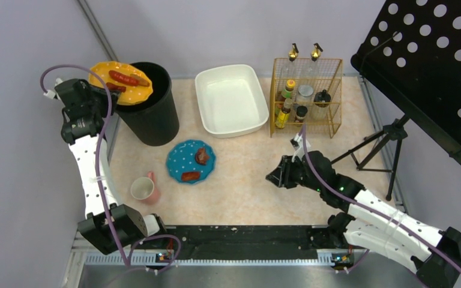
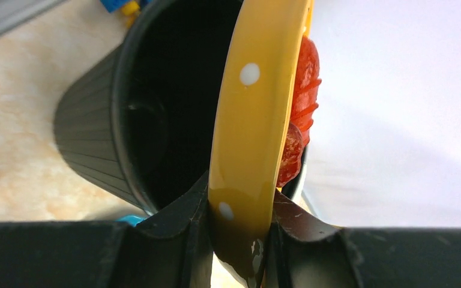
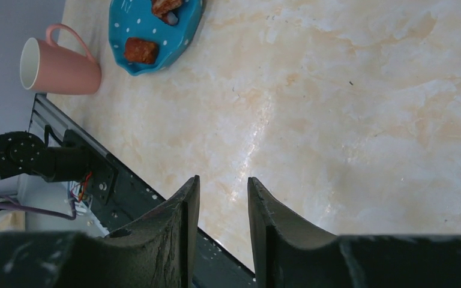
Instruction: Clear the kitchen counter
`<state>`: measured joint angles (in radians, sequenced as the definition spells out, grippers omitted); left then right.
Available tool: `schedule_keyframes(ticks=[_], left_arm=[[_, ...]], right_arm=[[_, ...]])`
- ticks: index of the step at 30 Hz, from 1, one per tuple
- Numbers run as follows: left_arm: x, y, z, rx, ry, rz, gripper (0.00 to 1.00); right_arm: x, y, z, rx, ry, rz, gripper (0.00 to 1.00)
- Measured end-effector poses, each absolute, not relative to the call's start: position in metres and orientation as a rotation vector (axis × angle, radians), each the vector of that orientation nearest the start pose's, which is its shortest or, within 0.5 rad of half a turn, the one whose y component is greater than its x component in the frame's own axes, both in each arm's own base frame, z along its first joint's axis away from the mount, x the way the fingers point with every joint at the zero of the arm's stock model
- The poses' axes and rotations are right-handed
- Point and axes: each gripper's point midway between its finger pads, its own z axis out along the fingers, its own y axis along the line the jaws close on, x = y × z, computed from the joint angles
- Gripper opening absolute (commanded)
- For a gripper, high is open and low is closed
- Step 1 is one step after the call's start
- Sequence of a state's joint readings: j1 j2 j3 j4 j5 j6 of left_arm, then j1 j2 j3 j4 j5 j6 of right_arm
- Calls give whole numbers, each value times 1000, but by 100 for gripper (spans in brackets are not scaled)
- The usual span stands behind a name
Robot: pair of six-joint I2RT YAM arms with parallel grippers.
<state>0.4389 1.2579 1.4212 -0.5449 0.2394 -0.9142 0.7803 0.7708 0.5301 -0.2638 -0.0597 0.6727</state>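
My left gripper (image 1: 107, 91) is shut on the rim of a yellow dotted plate (image 1: 120, 84) and holds it tilted over the black bin (image 1: 153, 114). Red sausages (image 1: 123, 77) lie on the plate. In the left wrist view the plate (image 2: 252, 120) stands edge-on between my fingers, the sausages (image 2: 303, 102) on its right face and the bin (image 2: 156, 120) behind. My right gripper (image 1: 273, 177) is open and empty, low over the pale marbled kitchen counter (image 1: 246, 186). A blue dotted plate (image 1: 190, 162) with food pieces and a pink mug (image 1: 145, 189) sit on the counter.
A white rectangular basin (image 1: 231, 99) stands at the back centre. A gold wire rack (image 1: 306, 96) with bottles and jars is at the back right. A black perforated stand (image 1: 426, 66) on a tripod overhangs the right edge. The blue plate (image 3: 156, 33) and mug (image 3: 60, 66) show in the right wrist view.
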Motion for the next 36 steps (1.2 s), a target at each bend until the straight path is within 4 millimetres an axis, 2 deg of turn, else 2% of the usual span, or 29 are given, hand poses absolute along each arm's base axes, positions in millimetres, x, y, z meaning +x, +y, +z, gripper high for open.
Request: schedule_keyframes(ticks=[6, 13, 18, 23, 27, 32, 36], left_arm=[[367, 112, 344, -1100, 1660, -381, 0], [363, 119, 342, -1041, 1694, -244, 0], [367, 107, 349, -924, 1747, -107, 0], [373, 91, 368, -777, 1766, 12, 0], [376, 93, 382, -708, 1754, 125, 0], [388, 96, 383, -600, 1761, 343, 0], [405, 75, 384, -460, 1769, 468, 0]], right_arm=[[172, 226, 141, -171, 2225, 932, 33], [166, 227, 130, -179, 2245, 951, 32], [165, 227, 132, -179, 2230, 968, 32], [163, 227, 130, -178, 2227, 982, 31], [161, 227, 126, -180, 2238, 986, 31], [159, 228, 124, -186, 2242, 994, 30], [158, 228, 124, -191, 2239, 1003, 30]])
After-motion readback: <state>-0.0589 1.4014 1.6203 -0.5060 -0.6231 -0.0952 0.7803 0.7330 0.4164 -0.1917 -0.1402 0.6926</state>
